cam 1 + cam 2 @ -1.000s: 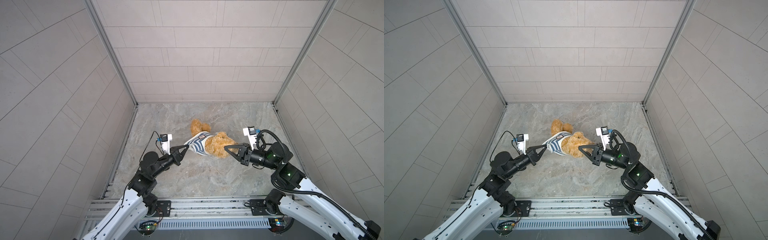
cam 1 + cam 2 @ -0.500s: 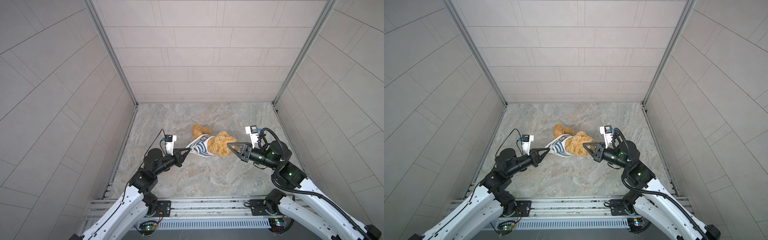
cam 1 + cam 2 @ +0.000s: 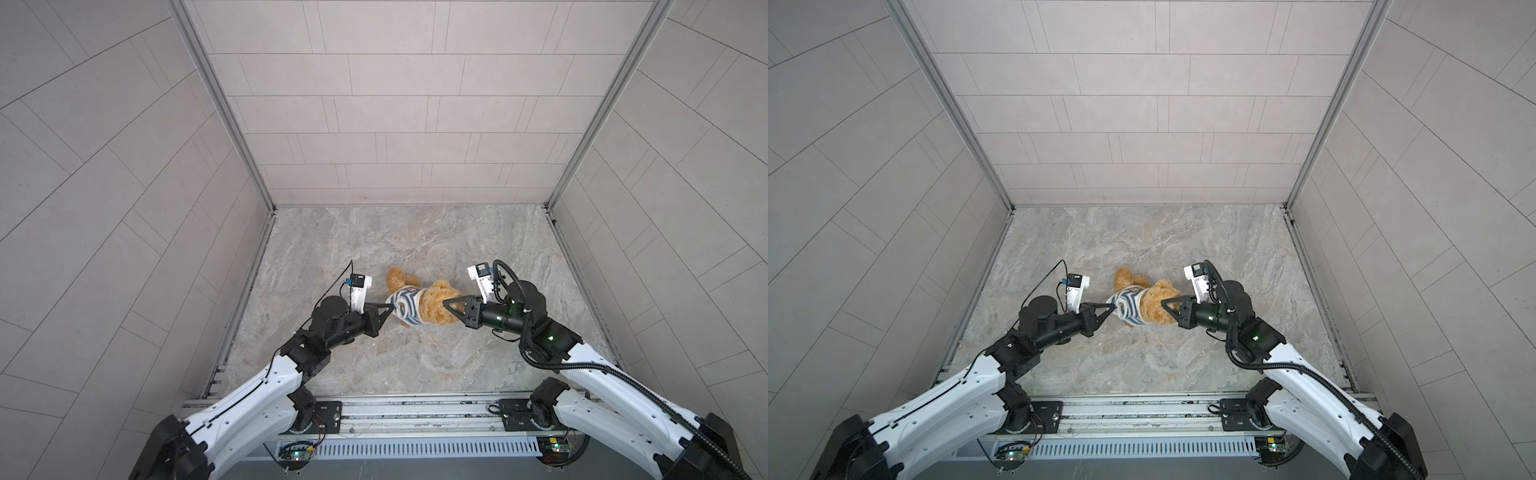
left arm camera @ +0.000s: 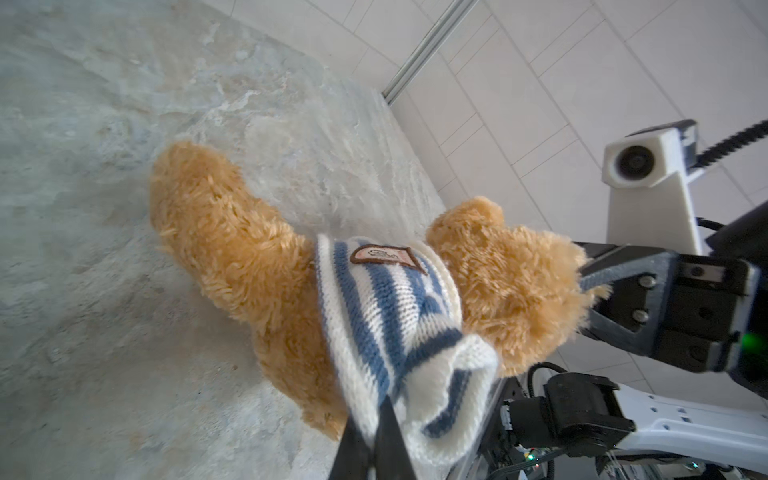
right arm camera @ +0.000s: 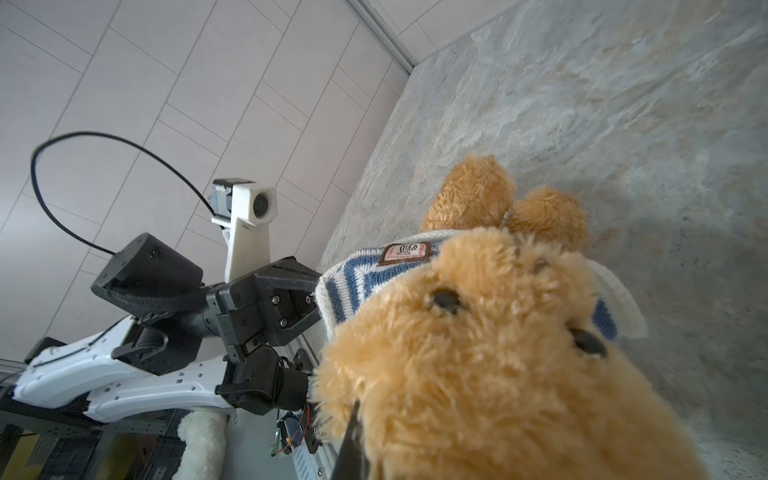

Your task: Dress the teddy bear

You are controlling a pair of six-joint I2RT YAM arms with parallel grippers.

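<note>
Both arms were in on the teddy bear (image 3: 437,312), one from each end. The left gripper (image 3: 390,308) was clamped tight on the loose hem of the striped shirt (image 3: 405,305), with a fold of blue-and-white knit bunched right at its tips. Opposite it, the right gripper (image 3: 446,304) was pinched closed in the golden fur at the side of the bear's head. In the right wrist view the bear's face filled the space just ahead of that hand, black eyes turned toward the camera.

So the bear lay stretched between the two sets of fingertips, head at the right gripper and body toward the left. The shirt sat around its torso, and the brown-edged badge (image 4: 384,257) showed on the upper side. Two bare legs stuck out of the shirt beside the left gripper's tips, on the side away from the arm bases. The marbled table (image 3: 415,365) lay below both hands. Whether the bear rested on it or hung just clear, I could not tell.
</note>
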